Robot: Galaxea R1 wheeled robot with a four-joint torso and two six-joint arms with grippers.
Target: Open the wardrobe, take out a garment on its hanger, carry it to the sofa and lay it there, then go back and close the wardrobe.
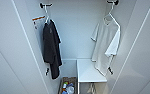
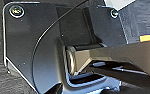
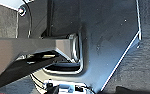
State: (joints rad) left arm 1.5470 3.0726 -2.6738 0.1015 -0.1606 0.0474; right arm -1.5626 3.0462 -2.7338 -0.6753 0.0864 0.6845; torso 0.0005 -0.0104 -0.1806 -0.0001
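Observation:
The wardrobe (image 1: 76,30) stands open in the head view, both white doors swung out to the sides. Inside on the right hangs the garment (image 1: 106,45), a white short-sleeved T-shirt, on a slim white hanger (image 1: 110,15) hooked over a black peg at the top. A black T-shirt (image 1: 51,48) hangs on its own hanger on the left side. The sofa is out of view. In both wrist views the robot's dark plate and jointed bar cover the picture, over dark floor.
A white shelf (image 1: 88,71) sits low inside the wardrobe on the right. Below on the left is a basket (image 1: 68,86) with small coloured items. The left door (image 1: 8,50) and right door (image 1: 141,55) flank the opening.

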